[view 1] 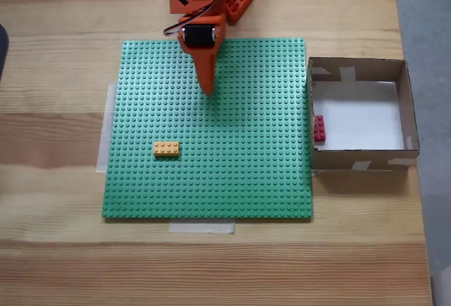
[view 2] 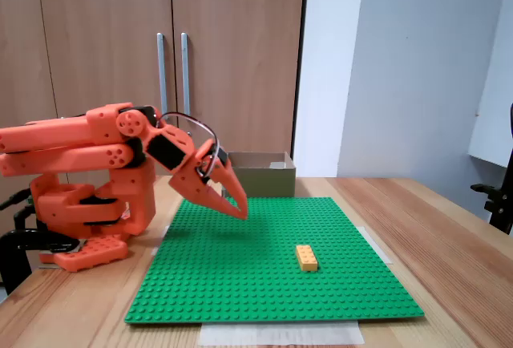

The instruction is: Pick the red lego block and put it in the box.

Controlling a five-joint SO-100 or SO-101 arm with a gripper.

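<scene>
Pale tape (view 1: 201, 226) at the baseplate's near edge lies closest in a fixed view, on the wooden tabletop (view 1: 56, 264). Above it, the green baseplate (view 1: 211, 172) carries the yellow-orange brick (view 1: 166, 149) toward 8 o'clock. At 3 o'clock the box (view 1: 407, 101) already holds the red lego block (view 1: 319, 129), against its left wall. Hanging over the plate's 12 o'clock side, the hand (view 1: 208, 89) is closed and empty. Judged so, placing is done; next comes only retreating to rest.
</scene>
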